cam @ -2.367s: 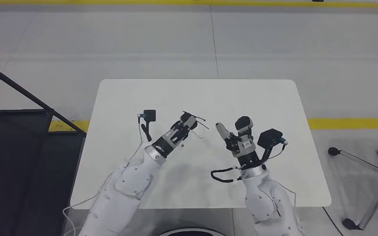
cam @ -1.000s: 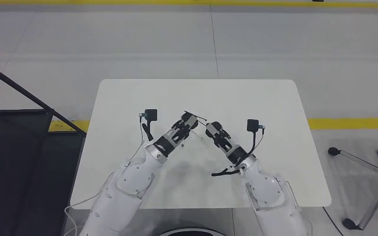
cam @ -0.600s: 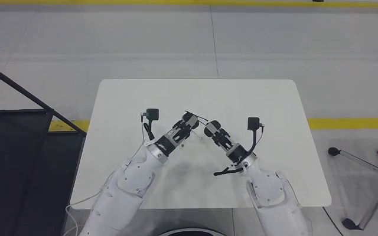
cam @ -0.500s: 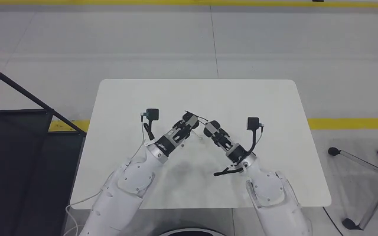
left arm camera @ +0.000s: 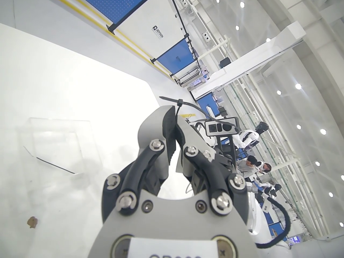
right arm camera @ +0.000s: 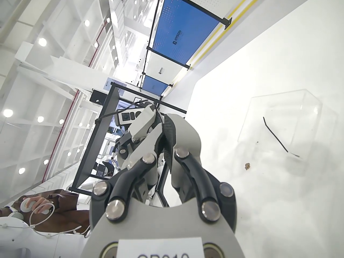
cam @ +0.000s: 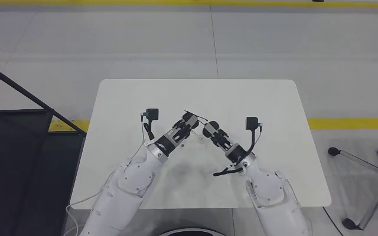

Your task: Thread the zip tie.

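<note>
The left hand (left arm camera: 176,127) pinches the zip tie (left arm camera: 179,102) above the middle of the counter (cam: 266,100). The tie's head sits just past the fingertips, its strap running crosswise toward the right hand (cam: 208,126). That hand sits tip to tip with the left, jaws narrow; I cannot tell whether it grips the strap.

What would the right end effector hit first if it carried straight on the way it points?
Likely the left end effector, just ahead of the right end effector, or the zip tie the left one clamps; depth is unclear.
</note>
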### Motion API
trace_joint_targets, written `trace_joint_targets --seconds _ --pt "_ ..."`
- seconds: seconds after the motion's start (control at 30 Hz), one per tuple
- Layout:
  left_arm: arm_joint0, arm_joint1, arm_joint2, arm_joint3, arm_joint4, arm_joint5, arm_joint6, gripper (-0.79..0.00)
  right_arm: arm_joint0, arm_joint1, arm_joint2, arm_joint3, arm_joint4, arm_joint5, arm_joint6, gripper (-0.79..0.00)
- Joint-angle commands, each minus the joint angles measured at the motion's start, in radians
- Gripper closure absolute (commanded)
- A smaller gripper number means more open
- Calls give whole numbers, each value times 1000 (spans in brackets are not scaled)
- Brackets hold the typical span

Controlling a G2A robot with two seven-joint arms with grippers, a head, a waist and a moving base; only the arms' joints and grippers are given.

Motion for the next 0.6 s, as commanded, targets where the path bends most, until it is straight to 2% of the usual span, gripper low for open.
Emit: trace_joint_targets --seconds 0.0,0.1,0.13,0.17,0.2,0.23,0.33,0.47,0.57 --pt "0 0 0 0 -1 -1 0 0 1 1 -1 1 3 -1 0 0" --pt "0 -1 -1 2 -3 -2 1 0 2 2 -3 2 5 -1 -2 0" --pt "0 -1 -1 2 -5 -2 0 -200 2 3 -3 2 8 -2 -5 0" --pt "0 -1 -2 2 -8 -2 -2 -314 3 3 -2 3 9 0 -13 0" --pt "0 -2 -2 3 -11 -1 -4 -382 2 3 -2 4 14 -1 -21 0" --pt "-1 -2 -3 3 -11 -1 -6 -514 2 3 -1 5 18 -1 -28 0" --pt "1 -1 -6 1 -17 -2 -13 -674 1 4 2 6 33 -5 -44 0" --pt "5 -1 -10 -3 -30 -10 -24 -733 -1 5 9 7 53 -8 -62 0" --pt "10 0 -20 -8 -54 -21 -34 -742 -2 6 16 11 75 -14 -68 0"
